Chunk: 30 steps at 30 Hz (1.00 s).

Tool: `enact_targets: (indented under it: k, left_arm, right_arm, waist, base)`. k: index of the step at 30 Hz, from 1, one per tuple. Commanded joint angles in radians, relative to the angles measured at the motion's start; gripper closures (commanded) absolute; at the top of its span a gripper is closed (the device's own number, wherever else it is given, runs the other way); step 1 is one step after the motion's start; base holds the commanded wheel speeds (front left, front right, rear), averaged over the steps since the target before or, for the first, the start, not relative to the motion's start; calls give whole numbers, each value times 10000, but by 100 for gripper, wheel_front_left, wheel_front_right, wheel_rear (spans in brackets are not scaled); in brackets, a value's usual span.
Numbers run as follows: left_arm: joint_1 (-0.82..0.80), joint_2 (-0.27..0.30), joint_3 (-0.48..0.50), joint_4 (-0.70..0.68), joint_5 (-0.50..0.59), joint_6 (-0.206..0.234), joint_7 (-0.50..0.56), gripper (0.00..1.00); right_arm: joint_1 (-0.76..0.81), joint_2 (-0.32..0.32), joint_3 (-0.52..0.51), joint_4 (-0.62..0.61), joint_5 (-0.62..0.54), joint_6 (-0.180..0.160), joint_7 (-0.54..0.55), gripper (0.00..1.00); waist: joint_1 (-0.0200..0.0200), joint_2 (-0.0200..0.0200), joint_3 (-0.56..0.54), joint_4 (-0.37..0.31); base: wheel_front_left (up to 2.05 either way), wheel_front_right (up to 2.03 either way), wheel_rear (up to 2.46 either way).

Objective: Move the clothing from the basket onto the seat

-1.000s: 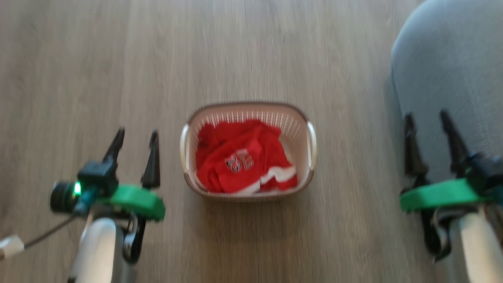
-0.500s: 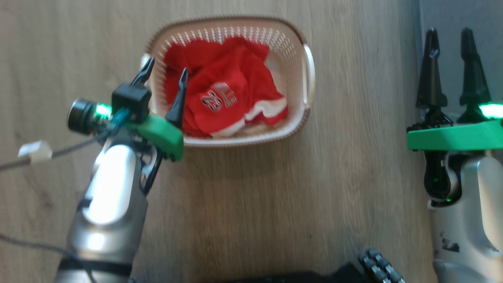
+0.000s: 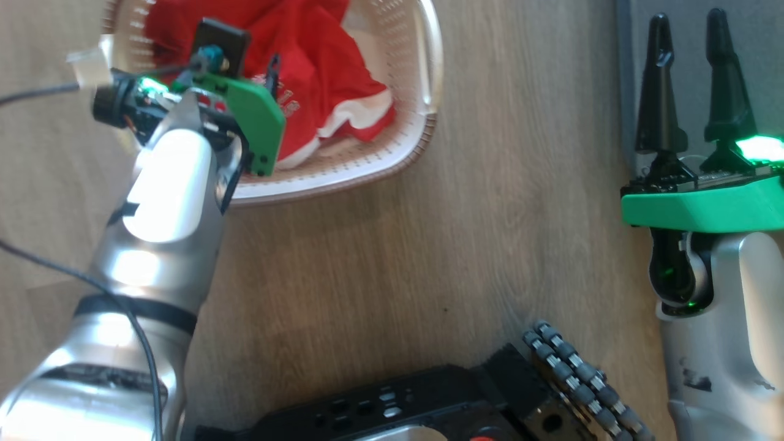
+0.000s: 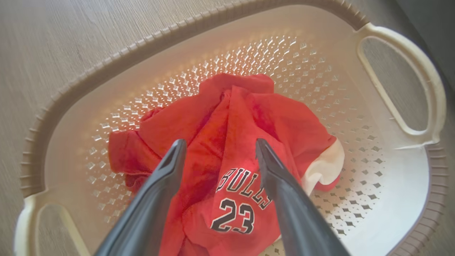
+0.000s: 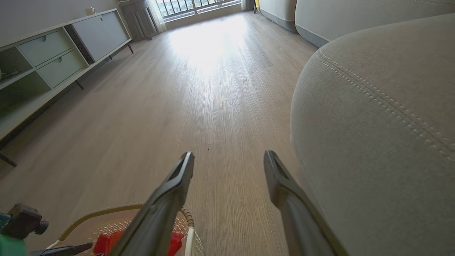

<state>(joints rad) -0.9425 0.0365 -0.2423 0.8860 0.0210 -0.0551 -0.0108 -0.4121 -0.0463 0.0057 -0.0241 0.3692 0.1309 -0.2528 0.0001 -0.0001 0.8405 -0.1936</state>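
Note:
The cream basket [image 3: 343, 177] stands on the wooden floor at the upper left of the head view, with the red clothing [image 3: 318, 67] crumpled inside. My left gripper [image 3: 248, 52] hangs over it. In the left wrist view the left gripper [image 4: 218, 144] is open, its fingers just above the clothing [image 4: 241, 142] on either side of the "BULLS 23" print [image 4: 241, 199]. The perforated basket [image 4: 106, 71] surrounds it. My right gripper [image 3: 686, 24] is open and holds nothing, at the edge of the grey seat [image 3: 759, 73]. The seat [image 5: 373, 124] rises beside the right gripper [image 5: 229, 156].
My black base with a roller wheel [image 3: 569, 373] lies at the bottom of the head view. A cable [image 3: 37, 92] trails from the left wrist. A low cabinet [image 5: 53, 53] lines the far left wall, with open wooden floor [image 5: 195, 89] between it and the seat.
The head camera has tilted down, so the basket has slid up and left in the picture. My left gripper has moved from beside the basket to over the clothing. The right gripper stays open.

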Motion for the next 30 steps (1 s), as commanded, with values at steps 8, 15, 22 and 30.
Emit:
enact_targets:
  k: [8,15,22,30]
  left_arm:
    - [-907,143,14,1154,-317,536,633,0]
    - [-1445,151,-68,1946,-417,905,755,0]
    - [-1673,510,-121,2630,-405,1140,749,0]
    - [-1739,605,-342,3140,-380,1149,486,58]
  right_arm:
    - [431,-39,443,-601,229,-2,-90,0]
    - [671,-39,587,-617,447,-2,-90,0]
    - [805,-39,807,-717,629,-2,-90,0]
    - [836,-39,847,-737,715,-2,-90,0]
  waist:
    - [-1,1,628,-834]
    - [-1,1,720,-1169]
    - [-1,1,847,-1499]
    - [-1,1,1054,-1706]
  base:
    - [0,0,0]
    - [0,0,0]
    - [0,0,0]
    - [0,0,0]
